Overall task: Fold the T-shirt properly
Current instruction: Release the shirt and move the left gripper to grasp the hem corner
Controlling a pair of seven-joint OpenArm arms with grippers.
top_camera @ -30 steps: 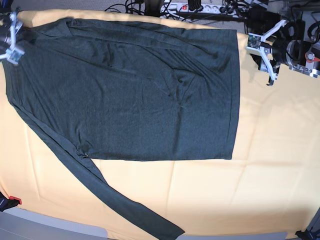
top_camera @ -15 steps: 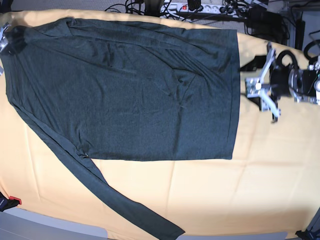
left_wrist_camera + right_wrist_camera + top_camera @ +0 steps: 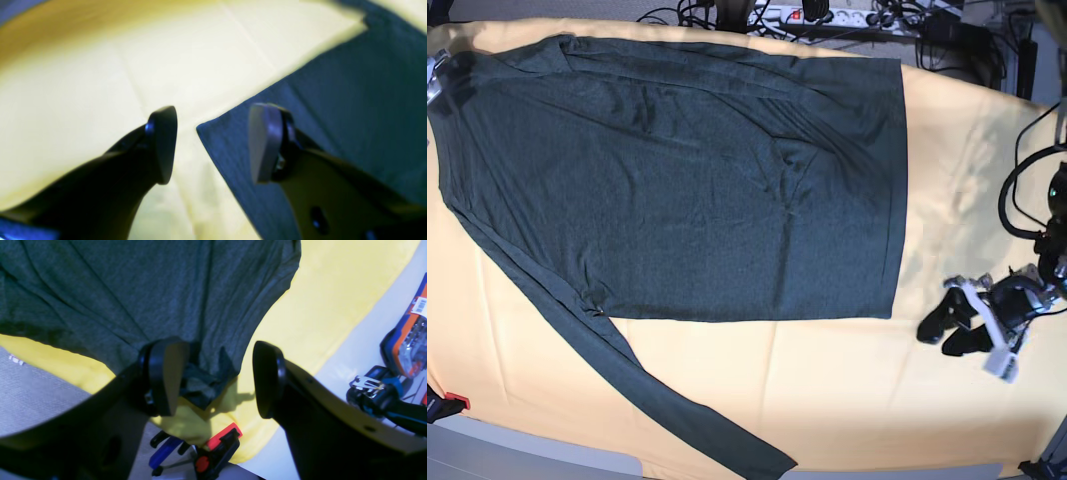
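The T-shirt [image 3: 687,190] is dark charcoal-green and lies spread flat, with one long sleeve [image 3: 677,420] running to the front edge. My left gripper [image 3: 943,334] is open, well above the cloth just right of the shirt's front right hem corner [image 3: 892,314]. In the left wrist view that corner [image 3: 203,130] lies between the fingertips of the open left gripper [image 3: 211,143]. My right gripper [image 3: 213,380] is open over the shirt's far left edge [image 3: 133,290], with a bunched bit of shirt [image 3: 203,386] between its fingers. It is almost out of the base view.
A pale yellow-orange cloth [image 3: 847,380] covers the table. Cables and a power strip [image 3: 807,14] lie along the back edge. A red clamp [image 3: 217,446] grips the table edge below my right gripper. Tools [image 3: 407,336] lie beyond the cloth.
My left arm has swung from the back right of the table toward the front, beside the shirt's front right corner. My right gripper has slid left, nearly out of the base view.
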